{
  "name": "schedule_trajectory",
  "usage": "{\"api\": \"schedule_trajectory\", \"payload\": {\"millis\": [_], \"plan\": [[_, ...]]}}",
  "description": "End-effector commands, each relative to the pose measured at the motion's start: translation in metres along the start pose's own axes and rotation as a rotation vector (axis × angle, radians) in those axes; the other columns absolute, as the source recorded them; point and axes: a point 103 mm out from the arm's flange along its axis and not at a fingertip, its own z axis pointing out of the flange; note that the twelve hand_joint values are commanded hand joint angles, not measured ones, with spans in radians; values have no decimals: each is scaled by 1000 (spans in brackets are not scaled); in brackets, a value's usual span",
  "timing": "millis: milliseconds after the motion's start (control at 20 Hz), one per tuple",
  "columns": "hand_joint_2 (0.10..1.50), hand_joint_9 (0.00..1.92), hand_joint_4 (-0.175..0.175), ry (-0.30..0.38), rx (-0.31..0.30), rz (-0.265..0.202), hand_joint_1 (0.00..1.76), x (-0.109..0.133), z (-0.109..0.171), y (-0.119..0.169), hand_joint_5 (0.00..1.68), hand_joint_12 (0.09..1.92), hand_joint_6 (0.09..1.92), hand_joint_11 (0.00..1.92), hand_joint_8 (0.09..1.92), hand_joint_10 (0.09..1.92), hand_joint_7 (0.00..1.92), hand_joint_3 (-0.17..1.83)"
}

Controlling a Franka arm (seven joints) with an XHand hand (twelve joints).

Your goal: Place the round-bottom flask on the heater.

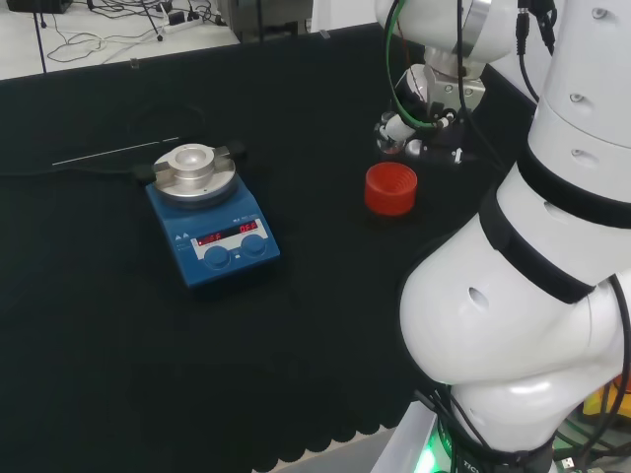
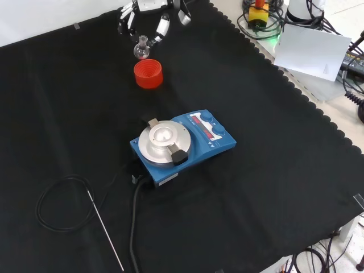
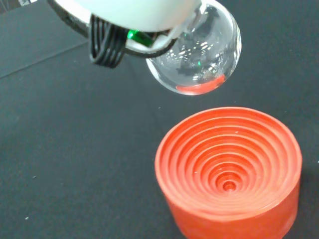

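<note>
Hanging clear of the red ribbed stand in the front view, the round-bottom flask sits grasped in the hand, far from the heater, while the wrist view shows its bulb above the stand's rings.

A: Any readable text?
B: None legible. Heater front panel has a red lit display and white marks, too small to make out.
A: Other labels?
B: A small white one on the heater's edge, not legible.
</note>
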Motion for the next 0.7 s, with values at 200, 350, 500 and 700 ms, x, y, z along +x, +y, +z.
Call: {"api": "schedule_trajectory", "payload": {"millis": [200,350,500,700], "plan": [[639,663,51,-40,-11,-53,1129,50,-37,-15,1172,1336,913,376,683,595,464,785],[638,663,50,-50,-12,-86,1129,73,-42,-11,1173,1336,914,382,683,595,463,788],[636,663,48,-57,2,-117,1130,96,-45,-6,1173,1336,914,386,684,595,463,790],[634,663,47,-65,33,-157,1130,130,-43,2,1174,1335,915,391,684,595,463,793]]}}
